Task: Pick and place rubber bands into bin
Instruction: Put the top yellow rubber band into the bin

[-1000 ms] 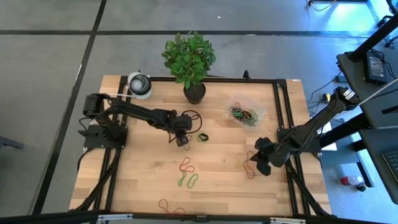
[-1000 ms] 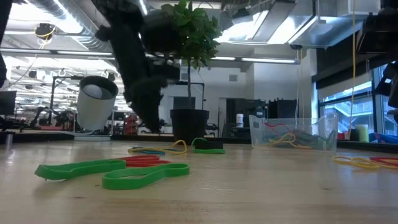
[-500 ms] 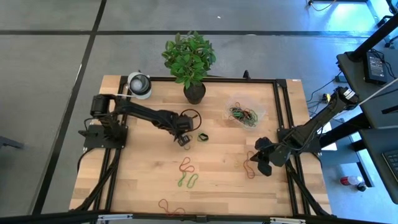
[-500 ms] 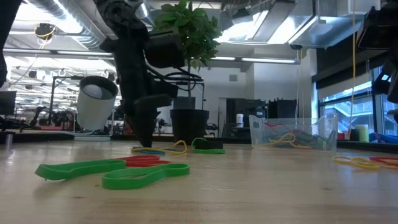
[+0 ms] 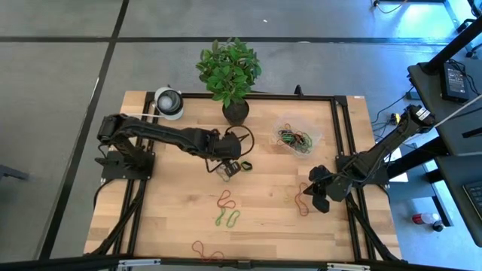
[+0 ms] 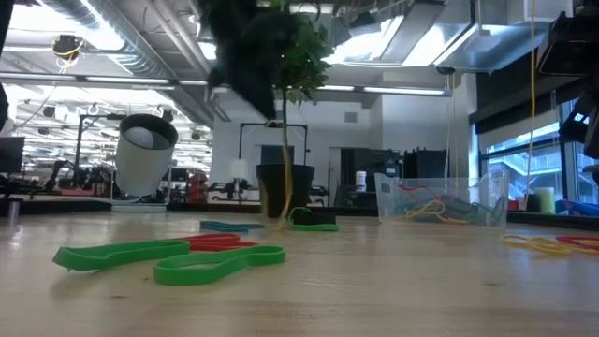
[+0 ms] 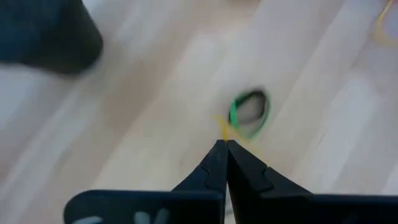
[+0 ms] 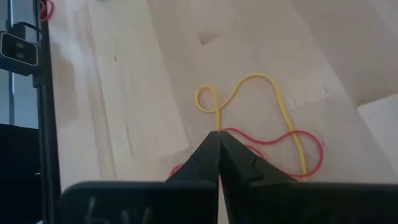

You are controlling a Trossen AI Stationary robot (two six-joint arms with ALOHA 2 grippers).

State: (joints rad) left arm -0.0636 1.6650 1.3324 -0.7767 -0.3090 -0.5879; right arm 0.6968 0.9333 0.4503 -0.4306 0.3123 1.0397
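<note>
Over pale wooden tabletop, left gripper clenched on thin yellow rubber band; best carried clear toward two o'clock, to small transparent plastic bin.

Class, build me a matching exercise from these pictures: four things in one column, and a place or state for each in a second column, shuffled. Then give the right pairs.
Things:
1. left tool
2. right tool
3. bin
4. plant pot

Places or states:
A. at the table's far edge, holding a leafy plant
B. shut on a yellow rubber band, raised above the table's middle
C. clear, with several bands inside
D. shut and empty, low over a yellow and a red band near the table's right edge

Pairs: 1-B, 2-D, 3-C, 4-A
</note>
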